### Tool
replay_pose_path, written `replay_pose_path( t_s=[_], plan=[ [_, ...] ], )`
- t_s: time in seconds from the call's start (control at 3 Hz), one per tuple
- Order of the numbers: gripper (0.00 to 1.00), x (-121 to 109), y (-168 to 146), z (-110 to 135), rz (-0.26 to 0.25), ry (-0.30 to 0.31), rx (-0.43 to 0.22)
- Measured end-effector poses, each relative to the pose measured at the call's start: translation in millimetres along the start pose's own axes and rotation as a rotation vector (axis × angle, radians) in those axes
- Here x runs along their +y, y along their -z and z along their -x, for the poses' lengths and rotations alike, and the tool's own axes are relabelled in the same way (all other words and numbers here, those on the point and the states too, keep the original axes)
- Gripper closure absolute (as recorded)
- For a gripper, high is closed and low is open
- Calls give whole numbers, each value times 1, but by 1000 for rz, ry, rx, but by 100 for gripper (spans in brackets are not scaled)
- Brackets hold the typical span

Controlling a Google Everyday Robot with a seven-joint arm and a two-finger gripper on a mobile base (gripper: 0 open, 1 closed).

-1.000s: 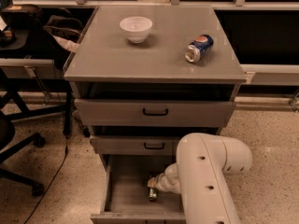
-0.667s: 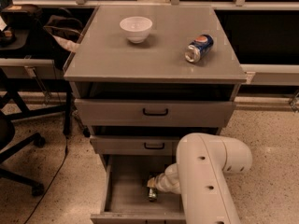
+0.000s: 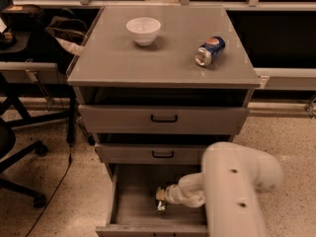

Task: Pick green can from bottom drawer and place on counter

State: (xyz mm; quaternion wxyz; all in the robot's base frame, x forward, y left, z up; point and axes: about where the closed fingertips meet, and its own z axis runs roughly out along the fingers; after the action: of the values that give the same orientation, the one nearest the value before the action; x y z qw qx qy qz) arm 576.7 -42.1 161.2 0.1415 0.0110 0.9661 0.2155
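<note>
The bottom drawer (image 3: 131,201) stands pulled open below two shallower drawers. My white arm reaches down into it from the right. My gripper (image 3: 161,199) is at the drawer floor, right at the small dark green can (image 3: 161,207), which lies mostly hidden under it with a silver end showing. I cannot tell whether the gripper holds the can. The grey counter (image 3: 108,58) tops the cabinet.
A white bowl (image 3: 143,30) and a blue-and-red can (image 3: 209,50) lying on its side rest on the counter. The top drawer (image 3: 163,118) is slightly pulled out. An office chair base (image 3: 19,157) and a dark desk stand at the left.
</note>
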Motion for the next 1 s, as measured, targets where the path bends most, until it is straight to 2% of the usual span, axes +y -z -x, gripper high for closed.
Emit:
replay_pose_path(
  t_s=[0.33,0.67,1.0],
  plan=[
    [100,29,71,-8,224,311,-49],
    [100,23,109,-11,329,532,-84],
    [100,25,147,-19,431,713,-101]
  ],
)
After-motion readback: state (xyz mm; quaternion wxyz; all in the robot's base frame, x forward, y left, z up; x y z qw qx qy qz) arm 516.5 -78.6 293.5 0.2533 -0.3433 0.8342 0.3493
